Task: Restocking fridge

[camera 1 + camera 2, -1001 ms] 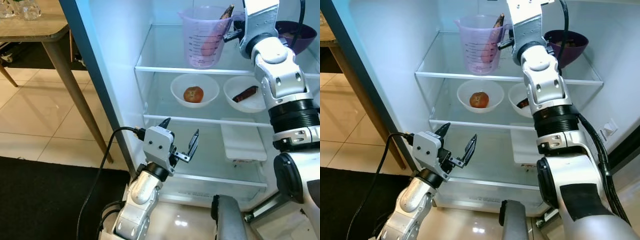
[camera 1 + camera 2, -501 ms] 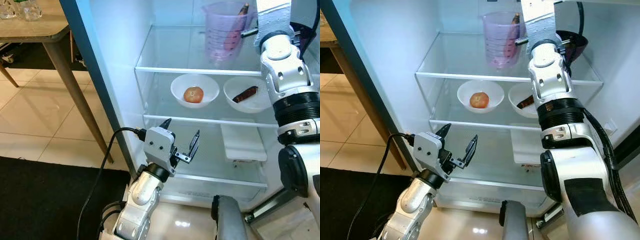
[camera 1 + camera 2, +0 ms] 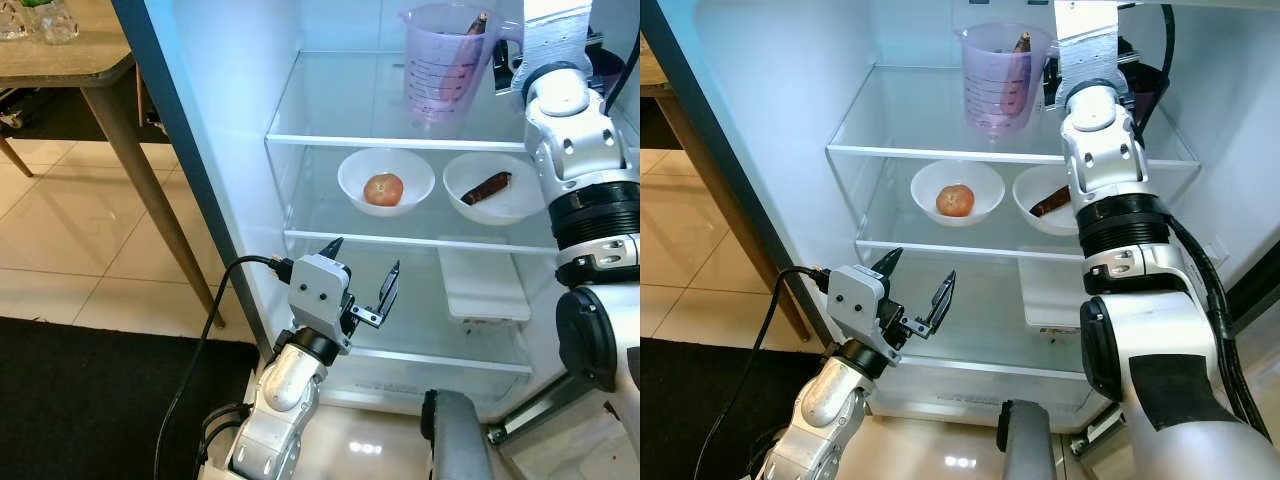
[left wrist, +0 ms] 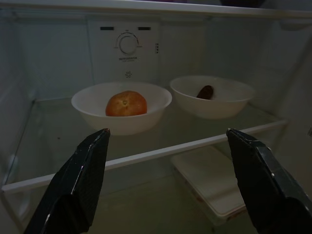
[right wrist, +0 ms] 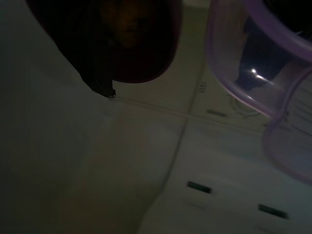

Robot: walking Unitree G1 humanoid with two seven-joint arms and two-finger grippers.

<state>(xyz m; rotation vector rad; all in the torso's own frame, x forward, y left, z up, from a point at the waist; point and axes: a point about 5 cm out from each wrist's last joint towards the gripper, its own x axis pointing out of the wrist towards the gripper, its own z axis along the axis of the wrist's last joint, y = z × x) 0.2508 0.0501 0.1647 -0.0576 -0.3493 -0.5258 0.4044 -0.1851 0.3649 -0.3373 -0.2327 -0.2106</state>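
Left eye view: the purple measuring jug (image 3: 447, 62), holding a dark vegetable, stands on the fridge's top glass shelf (image 3: 340, 120). The right arm reaches up beside its handle; the right gripper's jaws are open, off the handle. Judgement: the step in hand is placing the jug on the shelf.

Right eye view: the left gripper (image 3: 916, 290) hovers before the lower shelf, jaws wide apart and empty. On the middle shelf sit a white bowl with a tomato (image 3: 956, 199) and a second white bowl (image 3: 1045, 200) with a dark item.

Left wrist view: both black fingers (image 4: 78, 183) frame the two bowls, touching nothing.

Right wrist view: dark; the jug's purple rim lies close by.

Next move, as a judgement: confirm the jug rests flat, then retract clear of the handle.
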